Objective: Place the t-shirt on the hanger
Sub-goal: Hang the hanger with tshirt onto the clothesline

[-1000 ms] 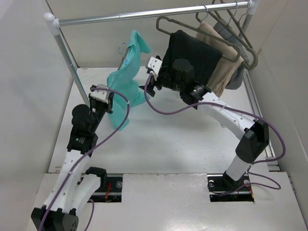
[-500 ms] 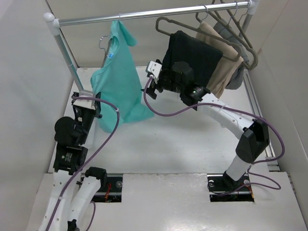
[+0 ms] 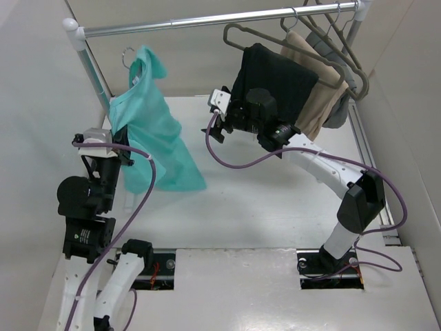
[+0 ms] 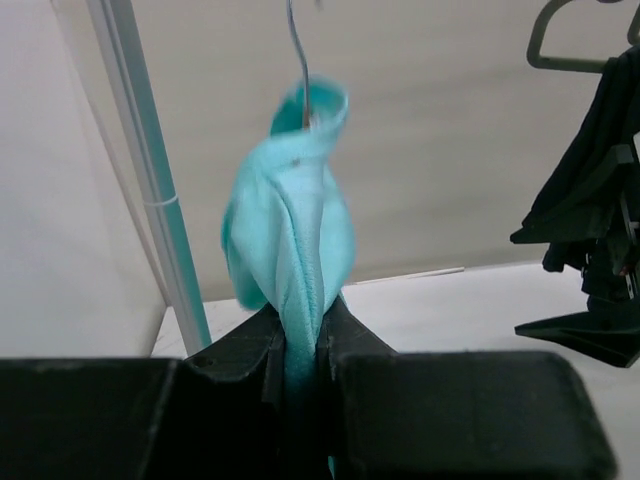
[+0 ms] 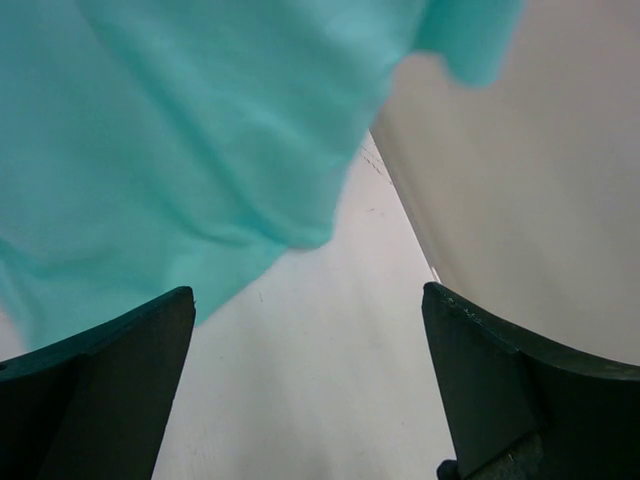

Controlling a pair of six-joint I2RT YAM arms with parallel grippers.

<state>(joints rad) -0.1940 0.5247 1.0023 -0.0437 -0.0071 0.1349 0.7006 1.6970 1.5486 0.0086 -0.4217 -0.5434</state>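
Teal t-shirt (image 3: 150,131) hangs on the hanger (image 3: 126,52) below the rail (image 3: 207,19), pinched by the left gripper (image 4: 300,345); the right gripper (image 5: 310,375) stands spread, empty.

No text, label, brand, number or sign can be read on any surface in the three views.

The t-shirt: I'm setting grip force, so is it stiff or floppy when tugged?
Likely floppy: the t-shirt drapes in loose folds and bunches thin inside the left tool. Probably sways when tugged, since its hem hangs free.
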